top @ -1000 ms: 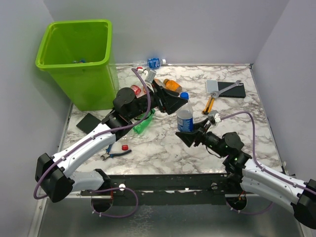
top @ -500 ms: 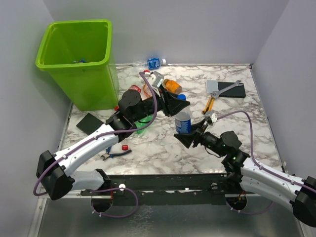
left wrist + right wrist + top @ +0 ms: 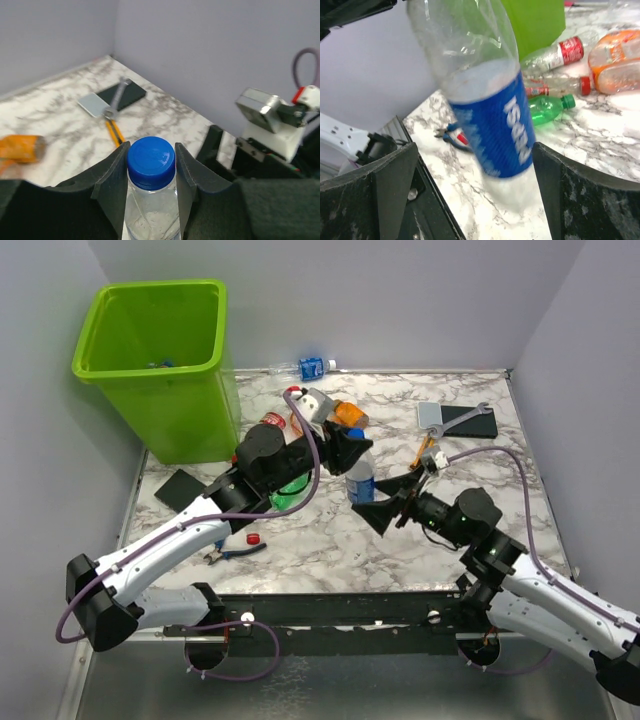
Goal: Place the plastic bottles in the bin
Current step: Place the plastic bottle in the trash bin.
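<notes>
Left tool (image 3: 351,448) sits at the centre of the top view, clamped on the neck of a clear bottle (image 3: 361,483) with a blue label. In the left wrist view its fingers (image 3: 114,182) close in on either side of the blue cap (image 3: 150,157). The clear bottle hangs tilted, its lower end between the fingers of the right tool (image 3: 385,508). These stand wide apart on either side of it in the right wrist view, where the bottle is blurred. The bin (image 3: 190,415) stands at upper left of the top view, well apart from the held bottle. An orange bottle (image 3: 350,415), a green bottle (image 3: 290,488) and a red-labelled bottle (image 3: 272,420) lie on the bench (image 3: 330,540) between them.
</notes>
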`<control>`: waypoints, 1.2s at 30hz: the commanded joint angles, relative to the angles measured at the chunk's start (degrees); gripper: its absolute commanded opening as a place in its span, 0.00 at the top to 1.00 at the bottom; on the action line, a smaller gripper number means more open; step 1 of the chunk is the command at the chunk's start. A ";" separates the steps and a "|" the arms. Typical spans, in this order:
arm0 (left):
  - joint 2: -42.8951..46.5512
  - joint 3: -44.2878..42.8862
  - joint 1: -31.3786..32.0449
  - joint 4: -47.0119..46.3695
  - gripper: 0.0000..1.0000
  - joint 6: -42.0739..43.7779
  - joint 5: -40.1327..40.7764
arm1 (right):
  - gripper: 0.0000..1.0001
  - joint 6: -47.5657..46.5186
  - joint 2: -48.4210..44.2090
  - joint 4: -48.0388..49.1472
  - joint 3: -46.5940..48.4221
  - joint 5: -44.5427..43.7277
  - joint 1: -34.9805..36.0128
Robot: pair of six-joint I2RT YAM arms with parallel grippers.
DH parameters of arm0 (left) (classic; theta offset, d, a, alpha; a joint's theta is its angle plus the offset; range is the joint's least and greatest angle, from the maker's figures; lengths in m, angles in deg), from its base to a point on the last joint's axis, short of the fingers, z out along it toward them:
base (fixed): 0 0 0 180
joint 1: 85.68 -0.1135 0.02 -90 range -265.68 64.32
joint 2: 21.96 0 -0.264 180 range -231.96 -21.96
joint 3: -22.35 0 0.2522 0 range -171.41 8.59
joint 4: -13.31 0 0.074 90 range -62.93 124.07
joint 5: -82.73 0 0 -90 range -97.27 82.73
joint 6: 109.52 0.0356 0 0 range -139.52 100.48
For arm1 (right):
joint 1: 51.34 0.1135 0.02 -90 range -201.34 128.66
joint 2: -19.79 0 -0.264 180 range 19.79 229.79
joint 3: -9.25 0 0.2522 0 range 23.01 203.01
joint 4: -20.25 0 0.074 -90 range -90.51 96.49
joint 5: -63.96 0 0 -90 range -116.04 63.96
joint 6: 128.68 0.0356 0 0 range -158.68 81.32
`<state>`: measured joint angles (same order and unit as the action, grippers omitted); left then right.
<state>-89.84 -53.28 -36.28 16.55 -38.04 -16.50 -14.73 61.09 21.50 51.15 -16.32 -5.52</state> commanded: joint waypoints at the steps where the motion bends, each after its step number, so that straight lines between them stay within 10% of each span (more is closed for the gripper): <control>1: 3.90 -8.20 -0.01 4.57 1.00 14.01 15.40 | 0.00 2.17 -3.25 -13.75 8.58 -5.10 0.41; 7: 1.89 -20.77 0.03 2.42 1.00 31.80 34.22 | 0.00 2.38 -1.68 -27.21 20.15 -7.47 0.41; 13: -5.15 -27.97 -4.94 -18.64 1.00 53.95 45.83 | 0.00 10.39 -5.64 -28.22 17.18 -18.79 0.41; 28: -16.99 -34.68 -30.37 -38.32 1.00 51.01 55.75 | 0.00 11.10 -11.71 -26.04 5.77 -11.95 0.41; 36: -19.46 -27.97 -37.80 -29.94 1.00 42.43 64.51 | 0.00 12.13 -13.53 -29.33 4.23 -14.38 0.41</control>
<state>-107.50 -82.98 -70.22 -19.38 11.35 40.83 -3.28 48.77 -4.45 56.31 -30.07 -5.52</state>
